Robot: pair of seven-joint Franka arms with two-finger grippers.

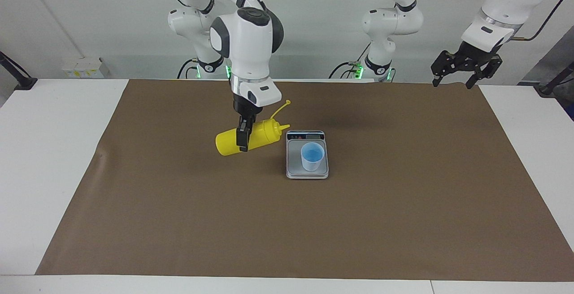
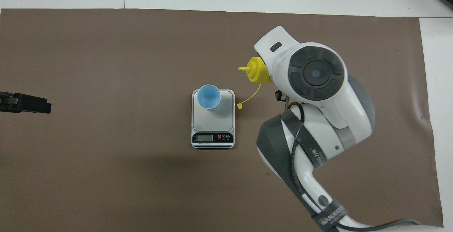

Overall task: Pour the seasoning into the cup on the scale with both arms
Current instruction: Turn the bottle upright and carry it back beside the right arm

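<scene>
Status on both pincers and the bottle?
Right pincer shut on yellow squeeze bottle, tipped toward blue cup on scale. Left pincer waiting. Nothing obstructing.

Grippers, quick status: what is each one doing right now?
Right gripper: shut on the yellow squeeze bottle, held tipped beside the scale.
Left gripper: open, empty, waiting.

Right gripper [image 1: 242,139] tilts a little off straight down, clamped shut; left gripper [image 1: 464,71] hangs raised with fingers spread, waiting.
</scene>
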